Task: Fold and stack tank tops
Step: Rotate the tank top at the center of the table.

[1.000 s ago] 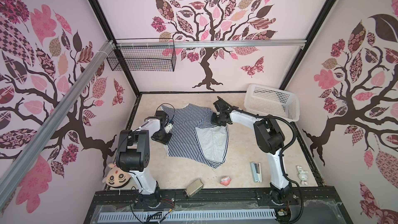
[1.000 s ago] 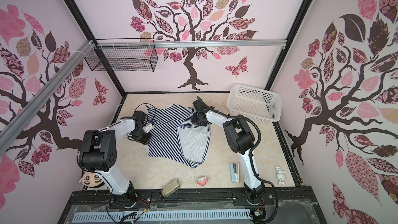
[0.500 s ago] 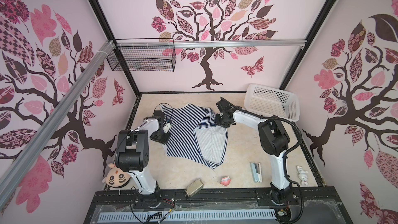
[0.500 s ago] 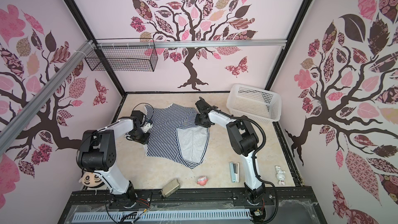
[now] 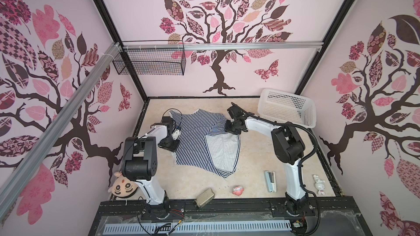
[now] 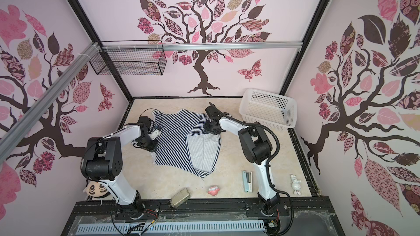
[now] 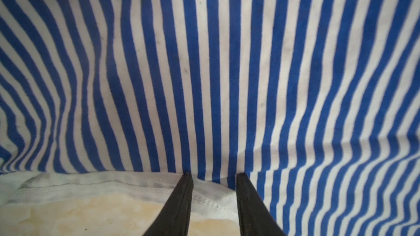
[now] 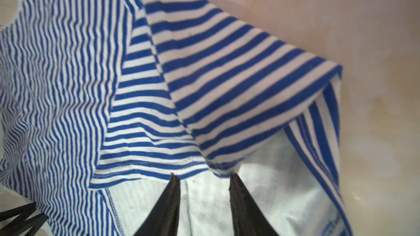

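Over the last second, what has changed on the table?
The right gripper seems to have opened at the tank top's folded-over corner, and its arm shifted only slightly. The left gripper and the basket stayed put; the cloth lies much as before.

The beige marbled desk (image 5: 256, 155) carries a striped tank top (image 5: 195, 141) spread mid-surface, one side turned back pale; a white basket (image 5: 284, 112) in the far right corner; along the near edge, a plush doll (image 5: 123, 186), tin (image 5: 204, 197), pink toy (image 5: 238, 190), stapler (image 5: 270, 180) and white rabbit figure (image 5: 319, 183).
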You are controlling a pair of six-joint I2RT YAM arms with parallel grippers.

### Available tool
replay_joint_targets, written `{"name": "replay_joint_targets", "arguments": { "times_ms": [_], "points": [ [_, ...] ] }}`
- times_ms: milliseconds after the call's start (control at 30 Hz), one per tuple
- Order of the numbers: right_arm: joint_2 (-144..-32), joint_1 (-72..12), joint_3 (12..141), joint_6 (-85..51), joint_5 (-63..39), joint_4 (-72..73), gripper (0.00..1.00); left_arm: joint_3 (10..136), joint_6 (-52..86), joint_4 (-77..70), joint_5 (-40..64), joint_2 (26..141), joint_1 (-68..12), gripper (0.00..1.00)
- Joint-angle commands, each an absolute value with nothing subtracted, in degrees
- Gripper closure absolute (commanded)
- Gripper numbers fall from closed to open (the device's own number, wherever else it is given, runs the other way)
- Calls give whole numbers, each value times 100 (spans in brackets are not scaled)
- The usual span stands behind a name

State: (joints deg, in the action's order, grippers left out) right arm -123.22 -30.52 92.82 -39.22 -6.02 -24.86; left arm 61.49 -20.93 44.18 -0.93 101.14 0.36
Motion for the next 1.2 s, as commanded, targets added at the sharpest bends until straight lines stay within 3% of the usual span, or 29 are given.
{"name": "replay_joint_targets", "arguments": {
  "times_ms": [0, 300, 567, 633, 700, 933, 1167],
  "points": [
    [-12635, -3067, 9595, -3942, -591, -2721, 66, 6161, -2053, 4363, -87, 10230, 70, 64],
    [-12727, -3033, 10055, -3801, -298, -3020, 98, 6646, -1959, 4482, -174, 10635, 62, 63],
    [-12549, -2892, 10214, -3594, 59, -3367, 100, 7954, -1739, 4894, -240, 11463, -4, 62],
    [-12457, -2899, 10095, -3516, 14, -3316, 72, 8442, -1666, 5044, -295, 11776, -34, 61],
    [-12523, -2922, 10148, -3416, -92, -3452, 59, 9000, -1573, 5243, -383, 12163, -52, 61],
    [-12684, -3102, 10253, -3215, -54, -3577, 55, 10378, -1296, 5679, -517, 12893, -53, 61],
    [-12955, -3277, 10505, -3212, 16, -3794, 56, 9616, -1255, 5419, -343, 11855, -158, 60]
  ]
}}
